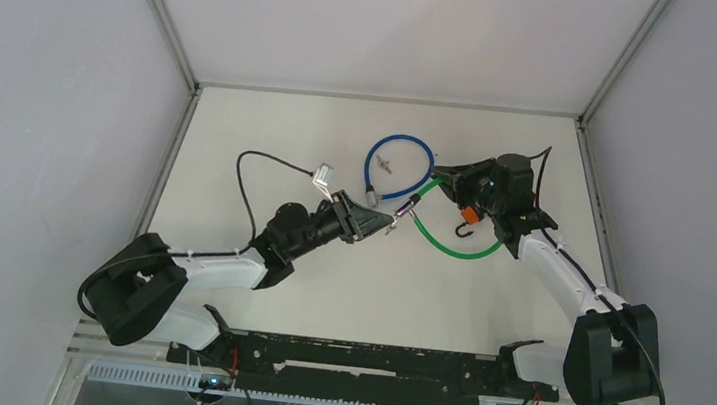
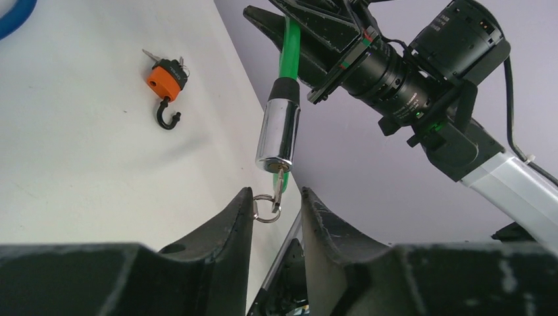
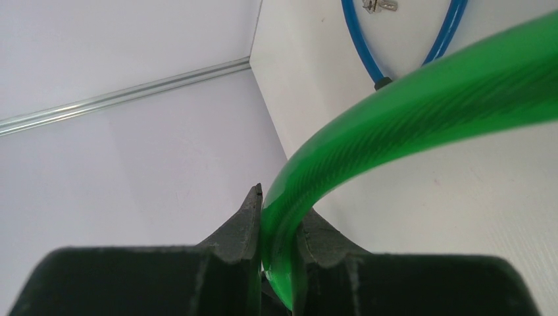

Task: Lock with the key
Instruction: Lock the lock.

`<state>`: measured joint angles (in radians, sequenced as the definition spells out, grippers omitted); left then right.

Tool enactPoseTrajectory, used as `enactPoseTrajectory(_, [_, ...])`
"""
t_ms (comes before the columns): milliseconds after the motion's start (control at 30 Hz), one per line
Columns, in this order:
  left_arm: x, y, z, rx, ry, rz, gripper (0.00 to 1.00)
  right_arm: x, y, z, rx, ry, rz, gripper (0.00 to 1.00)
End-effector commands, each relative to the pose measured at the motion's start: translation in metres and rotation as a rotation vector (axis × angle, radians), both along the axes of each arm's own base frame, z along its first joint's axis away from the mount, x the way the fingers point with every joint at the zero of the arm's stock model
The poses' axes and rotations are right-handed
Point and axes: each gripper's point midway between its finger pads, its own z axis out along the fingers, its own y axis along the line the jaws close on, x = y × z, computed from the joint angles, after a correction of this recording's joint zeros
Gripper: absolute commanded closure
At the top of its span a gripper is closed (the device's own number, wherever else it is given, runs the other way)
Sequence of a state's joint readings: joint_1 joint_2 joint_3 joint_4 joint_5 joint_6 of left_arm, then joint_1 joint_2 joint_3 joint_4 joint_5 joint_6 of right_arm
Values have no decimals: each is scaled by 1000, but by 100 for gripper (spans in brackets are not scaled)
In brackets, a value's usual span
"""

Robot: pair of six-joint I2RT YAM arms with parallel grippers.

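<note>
A green cable lock [image 1: 450,247] has a chrome cylinder [image 2: 278,131] at its end, held up above the table. A key [image 2: 282,183] sticks in the cylinder's end, with a key ring [image 2: 266,212] hanging from it. My left gripper [image 2: 276,197] is open, its fingertips either side of the key; the ring touches the left finger [image 2: 242,210]. It shows in the top view [image 1: 391,222] at the cylinder. My right gripper [image 3: 279,214] is shut on the green cable [image 3: 408,85], seen in the top view [image 1: 443,176] just right of the cylinder.
An orange padlock [image 2: 166,78] with keys lies on the table, below the right gripper in the top view [image 1: 471,217]. A blue cable lock [image 1: 399,162] with a small key [image 1: 384,162] inside its loop lies behind. A silver camera [image 1: 323,174] on a black cable is mounted on my left arm.
</note>
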<state>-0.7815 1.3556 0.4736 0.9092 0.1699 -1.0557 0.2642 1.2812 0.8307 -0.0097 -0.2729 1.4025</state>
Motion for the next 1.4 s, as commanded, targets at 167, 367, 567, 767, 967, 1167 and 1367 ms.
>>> enactPoseTrajectory(167, [3,-10,34,-86,-55,-27,67,6,10,33,64,-94,22,100])
enactPoseTrajectory(367, [4,-10,31,-136,-32,-21,75,6,10,34,64,-98,22,100])
enactPoseTrajectory(567, [5,-12,34,-204,-11,-34,91,5,9,35,64,-99,29,100])
enactPoseTrajectory(767, [8,-6,37,-307,17,-36,100,3,9,41,48,-138,46,100])
enactPoseTrajectory(967, [10,-4,40,-385,82,-50,100,3,11,49,51,-244,78,100])
enactPoseTrajectory(1167, [13,-1,47,-461,150,-41,100,0,7,68,38,-428,85,100])
enactPoseTrajectory(1367, [18,2,58,-552,225,-34,100,-8,4,93,95,-594,73,100])
